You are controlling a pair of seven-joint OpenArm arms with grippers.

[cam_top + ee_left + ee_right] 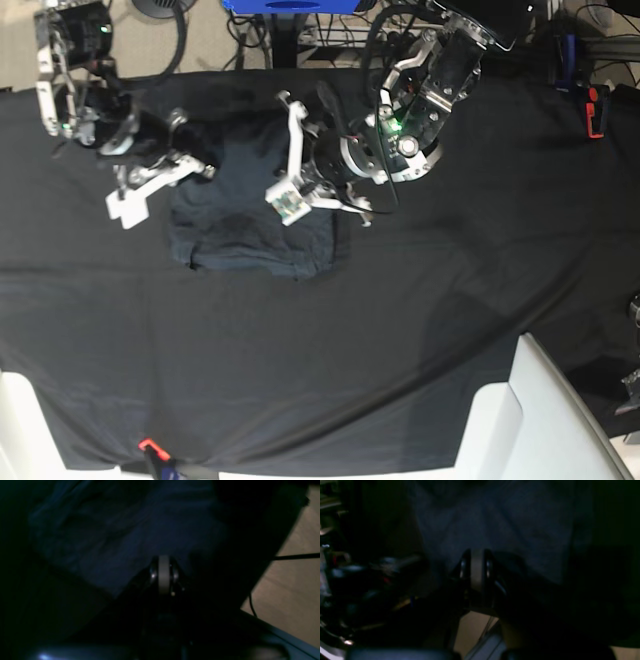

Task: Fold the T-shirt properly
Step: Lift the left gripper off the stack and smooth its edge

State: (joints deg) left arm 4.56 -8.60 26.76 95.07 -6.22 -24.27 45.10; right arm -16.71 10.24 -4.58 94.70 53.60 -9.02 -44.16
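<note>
The dark slate-grey T-shirt (250, 228) lies as a rough rectangle on the black tablecloth (400, 300), left of centre. In the base view my left gripper (310, 175) is over the shirt's right part and my right gripper (200, 166) is at its upper left edge. In the left wrist view the left gripper (163, 560) has its fingers pressed together over wrinkled shirt cloth (112, 530). In the right wrist view the right gripper (476, 553) is also pressed shut over the shirt (500, 517). Both wrist views are dark and blurred, so I cannot tell whether cloth is pinched.
White furniture stands at the front right (545, 420) and front left (20, 420). A red clamp (150, 446) holds the tablecloth's front edge. Cables and gear crowd the back edge (330, 40). Bare floor with a cable (295, 580) lies beyond the table in the left wrist view.
</note>
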